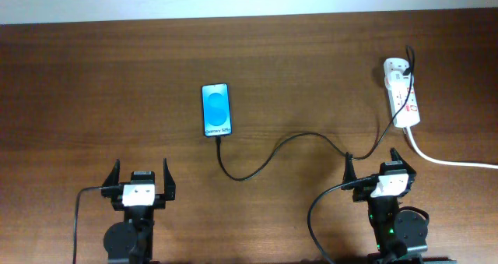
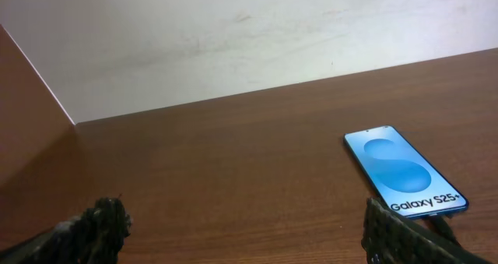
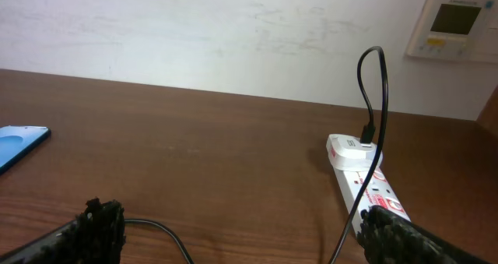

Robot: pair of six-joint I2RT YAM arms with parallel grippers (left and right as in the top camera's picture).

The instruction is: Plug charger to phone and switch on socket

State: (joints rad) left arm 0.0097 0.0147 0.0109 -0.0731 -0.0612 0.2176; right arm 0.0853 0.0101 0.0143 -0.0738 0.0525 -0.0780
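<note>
The phone (image 1: 217, 109) lies flat at the table's middle, blue screen up; it also shows in the left wrist view (image 2: 405, 171) and at the left edge of the right wrist view (image 3: 19, 143). The thin black charger cable (image 1: 272, 155) runs from the phone's near end across the table and up to a white adapter in the socket (image 1: 404, 100), a white power strip at the back right, also in the right wrist view (image 3: 366, 182). My left gripper (image 1: 141, 183) is open and empty, near and left of the phone. My right gripper (image 1: 375, 167) is open and empty, just short of the socket.
The socket's thick white cord (image 1: 451, 161) runs off to the right edge. A white wall panel (image 3: 454, 26) hangs on the wall beyond the table's far edge. The robots' thicker black cables (image 1: 317, 217) loop near the arm bases.
</note>
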